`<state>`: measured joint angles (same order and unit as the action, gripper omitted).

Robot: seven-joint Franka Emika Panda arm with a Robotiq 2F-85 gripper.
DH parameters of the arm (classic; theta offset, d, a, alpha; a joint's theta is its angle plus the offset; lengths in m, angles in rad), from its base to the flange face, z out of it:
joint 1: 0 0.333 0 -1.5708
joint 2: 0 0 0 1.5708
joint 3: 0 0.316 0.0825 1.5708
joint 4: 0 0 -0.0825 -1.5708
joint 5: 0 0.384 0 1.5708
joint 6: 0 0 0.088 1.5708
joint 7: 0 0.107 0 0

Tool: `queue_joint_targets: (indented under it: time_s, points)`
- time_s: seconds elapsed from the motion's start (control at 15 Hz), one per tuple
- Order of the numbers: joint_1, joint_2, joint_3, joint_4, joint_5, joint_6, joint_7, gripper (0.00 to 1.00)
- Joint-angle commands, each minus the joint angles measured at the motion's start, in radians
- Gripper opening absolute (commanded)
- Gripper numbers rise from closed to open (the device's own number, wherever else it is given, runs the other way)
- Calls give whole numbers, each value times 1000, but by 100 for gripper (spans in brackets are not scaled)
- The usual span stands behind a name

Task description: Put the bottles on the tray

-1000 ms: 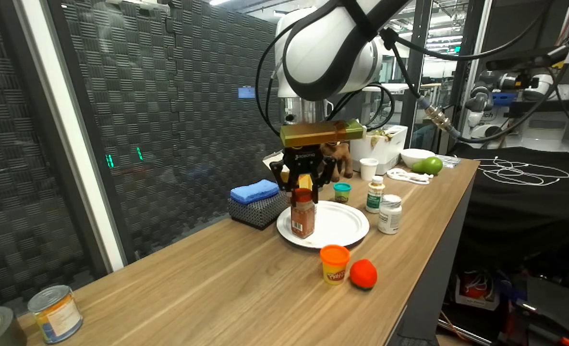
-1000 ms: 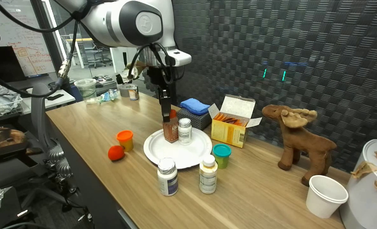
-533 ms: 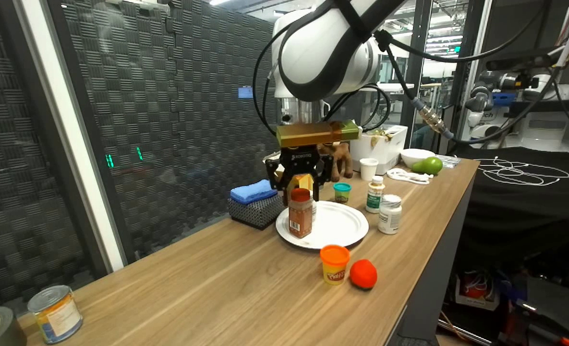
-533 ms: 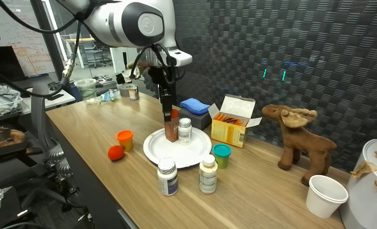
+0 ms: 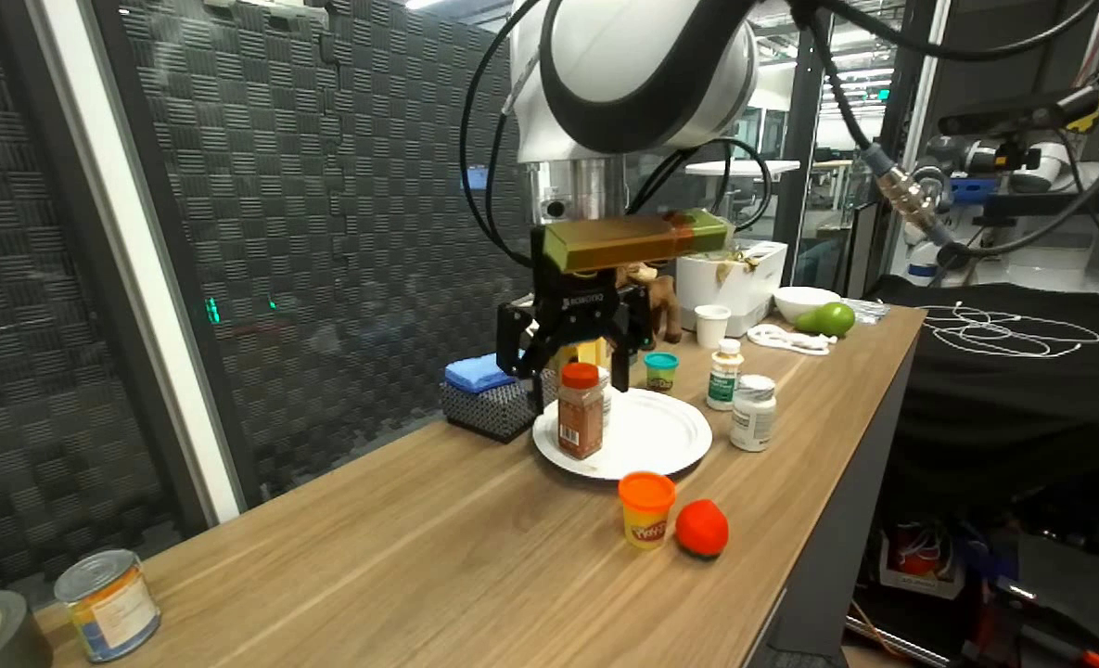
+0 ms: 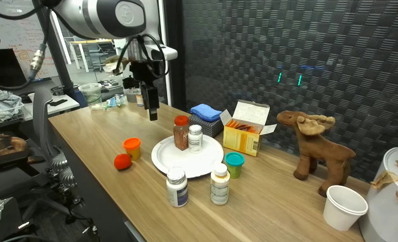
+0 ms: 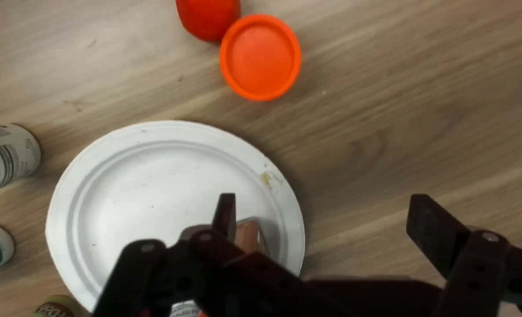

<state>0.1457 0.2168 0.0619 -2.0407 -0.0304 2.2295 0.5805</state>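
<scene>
Raised above the table (image 5: 373,575), both exterior views looked slantwise along it from roughly opposite directions, the plate (image 6: 185,166) near the middle of each. Much nearer, the wrist view faced down past the gripper (image 7: 322,211) onto that plate and the orange lid (image 7: 261,57).

Dark ridged panelling (image 6: 303,47) lines one long edge of the wooden worktop (image 6: 269,208); black cloth (image 5: 971,417) spreads beyond the opposite edge, a whiteboard (image 6: 9,35) (scrawled in red) past one corner.
</scene>
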Motion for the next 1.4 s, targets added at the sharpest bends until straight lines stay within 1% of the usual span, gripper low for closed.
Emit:
queue_joint_targets:
  time_s: [0.0,0.13,0.27,0.47,0.67,1.07,1.33]
  points:
    - [1,-97,17,-142,7,7,-125,100]
    - [-7,-110,20,-189,7,18,-186,100]
    - [-18,-110,23,-223,26,32,-280,100]
    - [-32,-91,26,-247,60,43,-394,100]
    - [-42,-87,28,-252,89,43,-481,100]
    - [-52,-76,32,-242,147,44,-597,100]
    - [-44,-46,37,-230,156,49,-610,100]
